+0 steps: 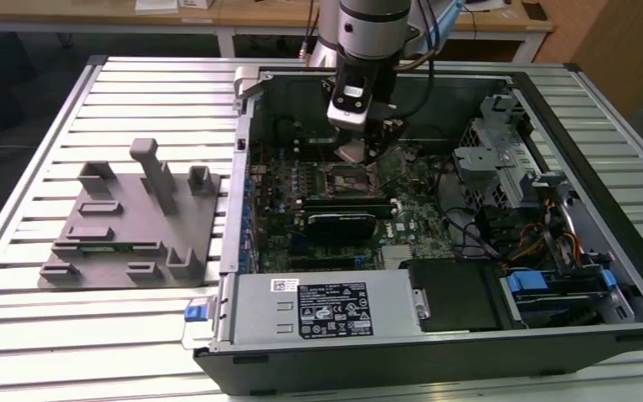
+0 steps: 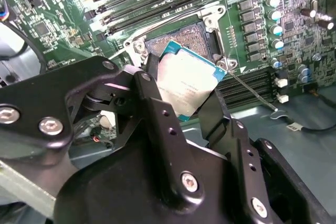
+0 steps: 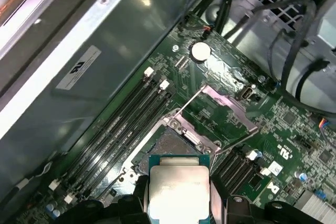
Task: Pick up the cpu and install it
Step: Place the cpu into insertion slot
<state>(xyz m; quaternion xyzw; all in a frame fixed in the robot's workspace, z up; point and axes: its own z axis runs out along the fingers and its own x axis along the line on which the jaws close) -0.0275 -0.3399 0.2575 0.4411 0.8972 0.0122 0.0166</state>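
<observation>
The cpu [image 2: 185, 85] is a flat square chip with a silver-grey metal top and a teal rim, and my gripper [image 2: 181, 106] is shut on it. Black fingers [image 2: 157, 108] clamp two opposite edges of the chip. In the first wrist view the cpu [image 3: 178, 184] hangs just above the open motherboard socket [image 3: 170, 142], whose metal frame [image 3: 226, 109] is swung up. In the exterior view my gripper [image 1: 357, 149] hovers over the socket [image 1: 350, 177] inside the computer case.
Memory slots [image 3: 121, 124] run beside the socket. A grey fixture block [image 1: 131, 218] stands on the slatted table at the exterior view's left. The power supply [image 1: 321, 308], drive cage [image 1: 501, 159] and cable bundles [image 1: 534, 243] crowd the case.
</observation>
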